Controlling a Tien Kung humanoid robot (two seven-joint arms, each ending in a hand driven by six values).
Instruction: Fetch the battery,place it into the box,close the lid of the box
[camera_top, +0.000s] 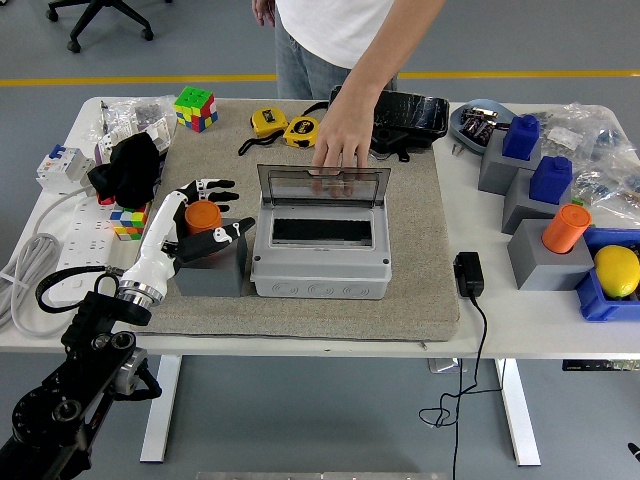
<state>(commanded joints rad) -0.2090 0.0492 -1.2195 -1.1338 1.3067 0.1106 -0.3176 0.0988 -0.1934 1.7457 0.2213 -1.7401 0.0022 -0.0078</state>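
The robot's left hand (200, 215) reaches in from the near left, its white forearm angled toward the middle of the table. Its black and white fingers (213, 186) are spread around an orange cylinder, the battery (202, 217), which stands upright in a grey holder block (212, 268) on the left part of a beige mat (420, 270). The thumb lies across the block's top on the battery's near right side, and the other fingers fan out behind it; whether they press on it cannot be made out.

Just right of the block sits a grey box (321, 250) with its clear lid (323, 186) tipped up at the far side. The box's dark rectangular opening looks empty. A person's hand (342, 145) rests on the top edge of the lid from the far side.

At the far right, a second orange cylinder (567, 228) stands in another grey block, and a yellow lemon (617, 270) lies in a blue tray (600, 300).
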